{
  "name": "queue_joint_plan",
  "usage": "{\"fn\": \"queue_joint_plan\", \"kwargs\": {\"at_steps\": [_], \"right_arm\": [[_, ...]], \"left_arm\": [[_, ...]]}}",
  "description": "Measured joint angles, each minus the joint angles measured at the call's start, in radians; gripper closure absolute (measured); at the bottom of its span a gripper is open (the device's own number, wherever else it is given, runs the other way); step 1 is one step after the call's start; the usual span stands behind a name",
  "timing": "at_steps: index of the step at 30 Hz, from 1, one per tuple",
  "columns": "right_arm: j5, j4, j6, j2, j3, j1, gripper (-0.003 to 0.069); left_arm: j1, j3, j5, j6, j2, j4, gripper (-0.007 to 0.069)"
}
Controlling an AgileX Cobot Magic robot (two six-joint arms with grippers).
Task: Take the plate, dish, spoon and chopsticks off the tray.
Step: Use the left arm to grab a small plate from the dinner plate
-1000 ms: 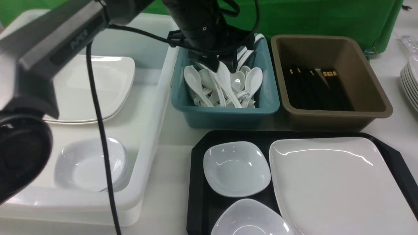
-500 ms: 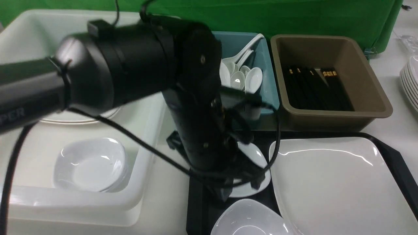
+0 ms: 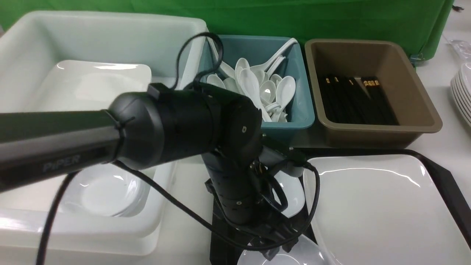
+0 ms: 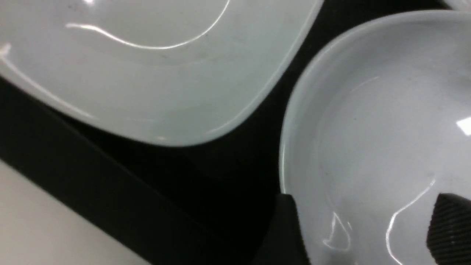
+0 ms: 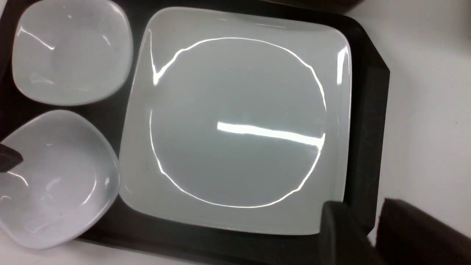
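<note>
The black tray holds the large white plate on its right and two small white dishes on its left. My left gripper hangs low over the near dish. In the left wrist view this gripper is open, one finger at the near dish's rim and the other over its inside. The far dish lies free. My right gripper hovers beside the plate's corner, over the tray's rim, a narrow empty gap between its fingers. No spoon or chopsticks show on the tray.
Behind the tray, a teal tub holds several white spoons and a brown tub holds black chopsticks. A big white tub on the left contains a plate and stacked dishes. More plates are stacked at the far right.
My left arm swung from above the teal spoon tub back to the tray's near left and lowered over the near dish. Its jaws opened wide. The right arm's view is unchanged.
</note>
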Motion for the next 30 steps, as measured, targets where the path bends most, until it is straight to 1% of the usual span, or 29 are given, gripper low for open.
{"fn": "queue_joint_plan", "kwargs": {"at_steps": [1, 3, 5, 8, 12, 14, 15, 16, 18, 20, 23, 27, 30], "right_arm": [[0.000, 0.000, 0.000, 0.000, 0.000, 0.000, 0.0463], [0.000, 0.000, 0.000, 0.000, 0.000, 0.000, 0.0461], [0.000, 0.000, 0.000, 0.000, 0.000, 0.000, 0.0459], [0.000, 0.000, 0.000, 0.000, 0.000, 0.000, 0.0456], [-0.001, 0.000, 0.000, 0.000, 0.000, 0.000, 0.0448], [-0.001, 0.000, 0.000, 0.000, 0.000, 0.000, 0.0446], [-0.001, 0.000, 0.000, 0.000, 0.000, 0.000, 0.0446], [-0.001, 0.000, 0.000, 0.000, 0.000, 0.000, 0.0446], [-0.001, 0.000, 0.000, 0.000, 0.000, 0.000, 0.0445], [-0.001, 0.000, 0.000, 0.000, 0.000, 0.000, 0.0445], [-0.001, 0.000, 0.000, 0.000, 0.000, 0.000, 0.0443], [-0.001, 0.000, 0.000, 0.000, 0.000, 0.000, 0.0443], [-0.001, 0.000, 0.000, 0.000, 0.000, 0.000, 0.0443]], "left_arm": [[0.000, 0.001, -0.014, 0.011, 0.017, 0.004, 0.0092], [0.000, 0.005, -0.030, 0.017, 0.043, 0.020, 0.0060], [0.000, 0.004, -0.038, 0.022, 0.065, 0.024, 0.0050], [0.000, 0.004, -0.048, 0.025, 0.080, 0.022, 0.0053], [0.000, 0.004, -0.052, 0.026, 0.109, -0.005, 0.0141], [0.000, 0.004, -0.042, 0.025, 0.121, -0.008, 0.0253], [0.000, 0.004, -0.038, 0.021, 0.123, -0.008, 0.0276], [0.000, 0.004, -0.029, 0.010, 0.125, -0.006, 0.0352], [0.001, 0.003, -0.030, -0.024, 0.124, -0.005, 0.0468], [0.003, -0.004, -0.015, -0.045, 0.105, -0.014, 0.0525], [0.002, -0.004, -0.005, -0.053, 0.083, -0.009, 0.0545], [0.000, -0.002, 0.027, -0.061, -0.006, 0.012, 0.0605], [0.000, -0.001, 0.033, -0.069, -0.052, 0.021, 0.0609]]}}
